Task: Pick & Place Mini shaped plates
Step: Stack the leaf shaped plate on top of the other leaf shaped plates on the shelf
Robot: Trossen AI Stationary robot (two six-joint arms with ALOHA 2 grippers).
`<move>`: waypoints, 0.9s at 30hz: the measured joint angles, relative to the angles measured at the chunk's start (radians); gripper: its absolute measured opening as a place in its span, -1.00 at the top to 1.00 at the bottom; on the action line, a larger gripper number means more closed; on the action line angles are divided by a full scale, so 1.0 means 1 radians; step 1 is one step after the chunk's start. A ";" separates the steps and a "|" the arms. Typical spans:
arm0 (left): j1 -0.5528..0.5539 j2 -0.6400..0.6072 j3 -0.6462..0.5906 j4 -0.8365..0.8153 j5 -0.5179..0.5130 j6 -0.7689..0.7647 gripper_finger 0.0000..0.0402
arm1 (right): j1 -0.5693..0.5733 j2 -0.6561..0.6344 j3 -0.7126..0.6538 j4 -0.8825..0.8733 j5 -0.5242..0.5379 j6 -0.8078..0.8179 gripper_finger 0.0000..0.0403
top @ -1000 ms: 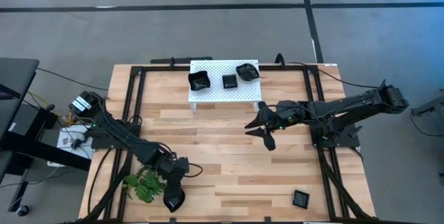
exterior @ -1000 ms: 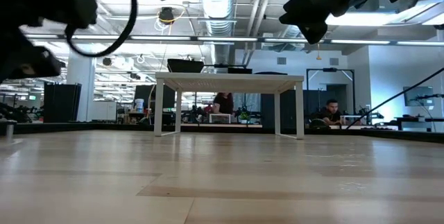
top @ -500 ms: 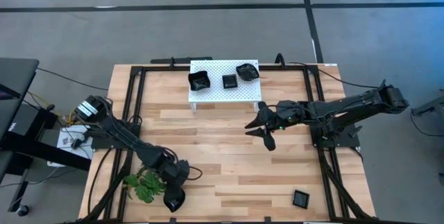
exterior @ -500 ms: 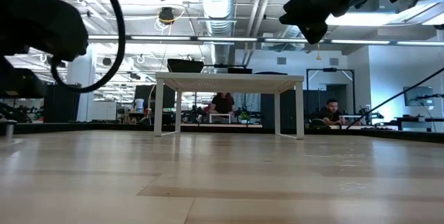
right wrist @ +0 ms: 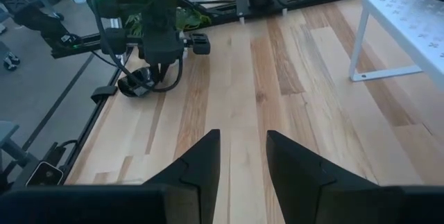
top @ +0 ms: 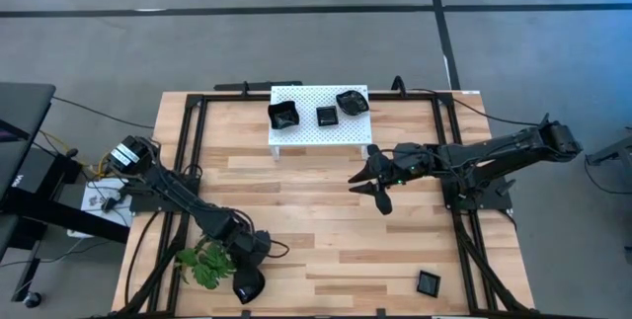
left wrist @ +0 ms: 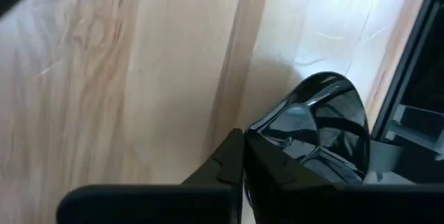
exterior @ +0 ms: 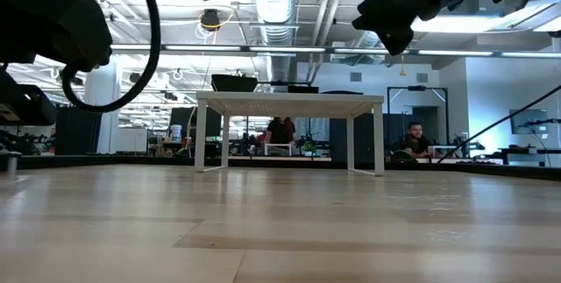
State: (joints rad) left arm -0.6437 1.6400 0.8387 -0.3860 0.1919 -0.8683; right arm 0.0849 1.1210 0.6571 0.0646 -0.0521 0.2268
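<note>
Leaf-shaped plate (left wrist: 326, 130) lay at the near-left corner of the bench (top: 326, 210), just beside the black frame rail and close to the green sprig (top: 204, 260). In the left wrist view its glossy rim ran in under the left gripper (top: 247, 281), whose fingers (left wrist: 229, 158) stood pressed together over the rim's edge: a pinch on the plate, by the look of it. How deep the rim sat between them could not be told.

To do this step well: lift straight up first, slowly, since glossy ware held by a thin lip may slip or swing. Keep the dish level and clear of the rail before any sideways travel. The sprig lay close enough to snag; move away from it.

Three plates (top: 283, 115) already sat on the white perforated stand (top: 306, 133) at the far edge; judged the likely destination. One square plate (top: 428, 282) remained at the near right.

Right gripper (top: 375, 186) hung mid-bench, fingers (right wrist: 201, 161) apart, holding nothing.
</note>
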 joint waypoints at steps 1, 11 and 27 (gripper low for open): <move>0.004 0.000 0.000 0.006 0.000 0.003 0.96 | 0.000 0.000 0.000 0.004 0.000 0.000 0.44; 0.164 -0.117 0.011 0.094 -0.222 0.270 0.97 | -0.009 0.038 0.001 0.108 0.001 -0.077 0.44; 0.420 -0.304 0.092 0.216 -0.621 0.524 0.97 | 0.004 0.105 0.000 0.182 0.003 -0.369 0.44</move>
State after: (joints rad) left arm -0.2238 1.3360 0.9306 -0.1697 -0.4289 -0.3447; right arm 0.0886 1.2257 0.6576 0.2469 -0.0494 -0.1419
